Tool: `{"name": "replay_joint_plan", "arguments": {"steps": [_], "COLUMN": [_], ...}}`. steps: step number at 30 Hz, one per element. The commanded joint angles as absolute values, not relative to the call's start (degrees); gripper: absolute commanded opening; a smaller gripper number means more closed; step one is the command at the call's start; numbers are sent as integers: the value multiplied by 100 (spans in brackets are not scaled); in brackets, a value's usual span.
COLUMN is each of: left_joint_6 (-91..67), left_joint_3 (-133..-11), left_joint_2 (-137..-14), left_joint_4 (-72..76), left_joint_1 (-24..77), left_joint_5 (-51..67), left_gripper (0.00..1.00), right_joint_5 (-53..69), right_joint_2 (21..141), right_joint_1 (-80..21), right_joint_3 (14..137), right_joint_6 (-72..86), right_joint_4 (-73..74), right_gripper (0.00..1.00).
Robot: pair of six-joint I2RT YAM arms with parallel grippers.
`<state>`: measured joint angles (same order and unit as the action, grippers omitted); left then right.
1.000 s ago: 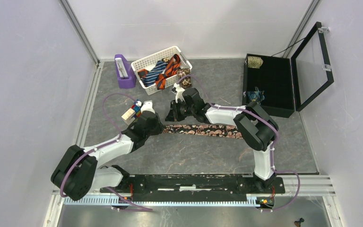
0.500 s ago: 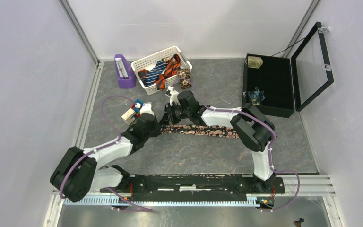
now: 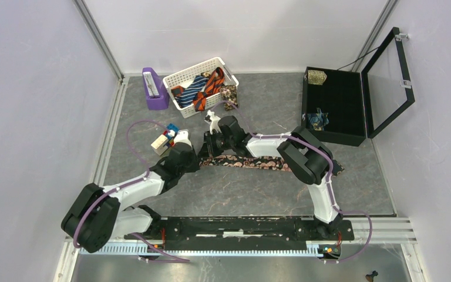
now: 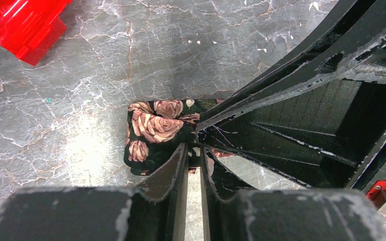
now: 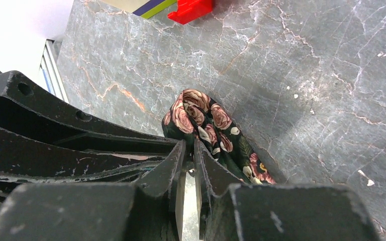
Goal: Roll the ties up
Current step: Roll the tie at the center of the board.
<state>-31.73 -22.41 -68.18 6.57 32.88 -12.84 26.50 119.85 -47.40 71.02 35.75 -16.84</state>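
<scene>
A dark tie with pink-cream roses lies flat across the middle of the table. Its left end is folded over into a small bunch, also seen in the right wrist view. My left gripper is shut on that bunched end from the near side. My right gripper is shut on the same end from the far side, its fingers crossing just above the left ones. More ties, striped navy-white and orange-black, lie in a white basket.
Red, blue and white toy blocks sit just left of the grippers, a red one close by. A purple holder stands beside the basket. An open black case at the right holds rolled ties.
My left gripper has shut on the tie's folded end. The right gripper and its arm have shifted left toward it, drawing the tie's end slightly left.
</scene>
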Motion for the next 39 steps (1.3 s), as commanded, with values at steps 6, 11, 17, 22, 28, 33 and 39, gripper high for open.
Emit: {"name": "replay_joint_plan", "arguments": {"steps": [6,11,17,22,28,33,39], "left_joint_6": [-3078,-3163,-3185,-3193,-3119,-3070,-3085], "left_joint_3": [-2371,-2454,-2628,-2737,-2954,-2778,-2851], "left_joint_2": [-6699,-6564,-6194,-5817,-5510,-5452,-6043], "left_joint_4": [1081,1055,772,375,-704,-747,-686], "left_joint_1": [3305,3305,3305,3305,3305,3305,3296], "left_joint_5": [-1196,-1114,-1100,-1223,-1960,-2114,-2209], "left_gripper": [25,35,41,49,51,35,24], "right_joint_5": [2725,2694,2681,2670,2683,2682,2679], "right_joint_2": [12047,12049,12055,12028,12021,12021,12012], "right_joint_1": [-4867,-4869,-4869,-4870,-4869,-4869,-4869], "right_joint_3": [7132,7098,7097,7124,7128,7130,7181], "right_joint_6": [3608,3581,3603,3597,3590,3578,3549], "right_joint_4": [-1916,-1916,-1950,-1934,-1934,-1926,-1849], "right_gripper": [17,17,17,17,17,17,17]}}
